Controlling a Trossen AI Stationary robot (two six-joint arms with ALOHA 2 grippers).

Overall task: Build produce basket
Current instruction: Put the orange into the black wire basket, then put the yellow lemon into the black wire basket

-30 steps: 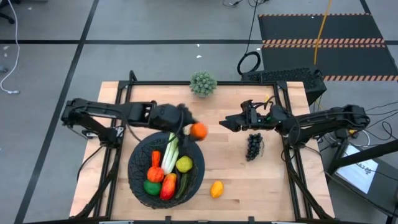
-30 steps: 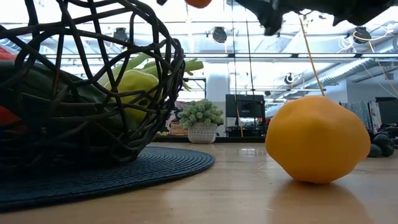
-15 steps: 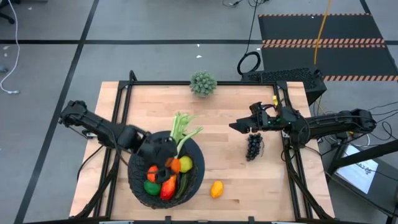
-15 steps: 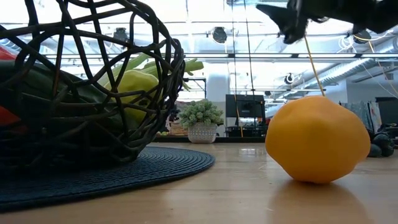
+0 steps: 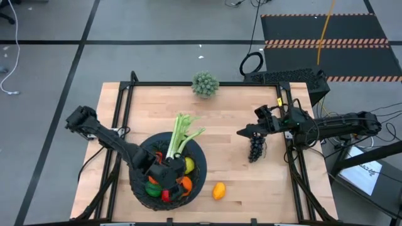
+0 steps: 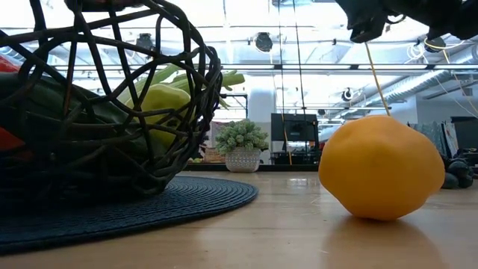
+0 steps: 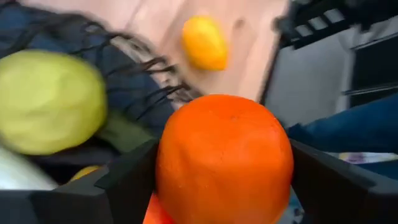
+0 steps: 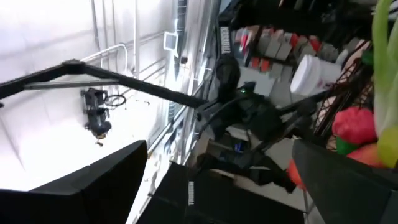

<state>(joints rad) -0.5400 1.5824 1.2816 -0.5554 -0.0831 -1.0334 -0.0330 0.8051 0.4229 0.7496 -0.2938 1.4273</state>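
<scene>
Fingers of the left gripper [image 7: 224, 186] are clamped on the orange [image 7: 224, 158], one dark finger on each side of it, and they hang above the basket [image 5: 139, 188] over its 5 o'clock part. Beneath and beside the orange lie the celery [image 5: 178, 133], which sticks out over the rim toward 12 o'clock, a pale green apple [image 7: 48, 102], a red piece and a darker green one. Judging by this, the step in hand is setting the orange down among the produce; the next move calls for letting it go, then lifting straight up so the mesh is not snagged.

Over at 3 o'clock on the desk [image 5: 226, 119], the right gripper [image 5: 242, 132] hovers with its fingers spread wide and empty, just beside the grapes [image 5: 255, 148], probably the next pick. A yellow lemon [image 5: 218, 190] lies on the desk near the basket's 4 o'clock side, not yet gathered.
</scene>
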